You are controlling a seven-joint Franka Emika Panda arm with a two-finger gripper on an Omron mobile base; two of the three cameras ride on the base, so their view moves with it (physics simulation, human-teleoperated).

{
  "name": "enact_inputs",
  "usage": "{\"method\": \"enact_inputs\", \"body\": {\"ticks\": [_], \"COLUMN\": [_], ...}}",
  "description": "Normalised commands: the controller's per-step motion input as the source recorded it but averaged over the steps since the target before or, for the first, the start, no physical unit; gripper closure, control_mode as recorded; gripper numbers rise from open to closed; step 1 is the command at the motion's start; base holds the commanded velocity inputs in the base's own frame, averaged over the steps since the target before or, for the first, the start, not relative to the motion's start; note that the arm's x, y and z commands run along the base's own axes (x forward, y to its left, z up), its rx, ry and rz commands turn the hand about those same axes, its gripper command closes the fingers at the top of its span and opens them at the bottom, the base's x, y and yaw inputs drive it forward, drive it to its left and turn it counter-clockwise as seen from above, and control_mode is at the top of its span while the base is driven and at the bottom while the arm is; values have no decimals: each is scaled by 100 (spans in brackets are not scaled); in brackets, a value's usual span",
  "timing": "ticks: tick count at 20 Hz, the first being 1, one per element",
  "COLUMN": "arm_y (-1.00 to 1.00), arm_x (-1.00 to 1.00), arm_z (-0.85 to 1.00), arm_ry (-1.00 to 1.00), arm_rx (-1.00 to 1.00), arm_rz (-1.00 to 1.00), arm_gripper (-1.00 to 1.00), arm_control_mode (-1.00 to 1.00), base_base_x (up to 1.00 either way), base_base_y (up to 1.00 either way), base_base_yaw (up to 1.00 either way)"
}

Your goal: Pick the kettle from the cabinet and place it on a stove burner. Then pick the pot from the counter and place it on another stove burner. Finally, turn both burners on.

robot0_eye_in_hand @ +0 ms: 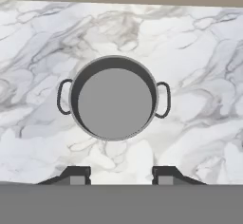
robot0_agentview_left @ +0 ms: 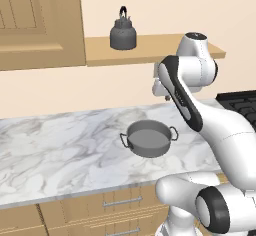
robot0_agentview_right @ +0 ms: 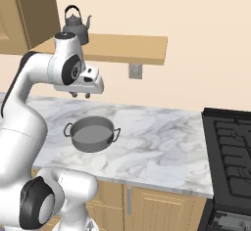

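The gripper point(robot0_eye_in_hand: 121, 180) has its two dark fingertips point(robot0_eye_in_hand: 76, 174) standing apart with nothing between them, so the jaws are parted and hold nothing. In the right base view you can see the gripper point(robot0_agentview_right: 81, 95) hanging in the air above the counter point(robot0_agentview_right: 162, 137), pointing straight down, well clear of everything.

Right under it sits the pot point(robot0_eye_in_hand: 114, 98), upright on the white marble, both loop handles sticking out to the sides. From the hand camera it's pretty much centred, just ahead of the fingertips. Same pot point(robot0_agentview_left: 149, 138) shows in the left base view near the front half of the counter point(robot0_agentview_left: 55, 150), and again in the right one point(robot0_agentview_right: 91, 133).

The kettle point(robot0_agentview_right: 76, 25) is up on the plank shelf of the cabinet point(robot0_agentview_right: 117, 49), upright, spout pointing toward the stove side. In the left base view the kettle point(robot0_agentview_left: 123, 31) sits just beside the panelled door of the cabinet point(robot0_agentview_left: 40, 25).

The stove burners point(robot0_agentview_right: 234, 147) are off to the right end of the counter; the grates look bare, though only part of the cooktop is in frame.
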Motion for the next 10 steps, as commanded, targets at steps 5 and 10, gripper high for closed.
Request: {"method": "enact_inputs", "body": {"ticks": [5, 10], "arm_y": [3, 0], "arm_x": [0, -4], "arm_z": [1, 14], "arm_ry": [-6, -16], "arm_rx": [-3, -8], "arm_rz": [0, 0], "arm_gripper": [-100, -100], "arm_control_mode": [-100, -100], "base_base_x": [0, 0], "base_base_y": [0, 0], "base_base_yaw": [0, 0]}}
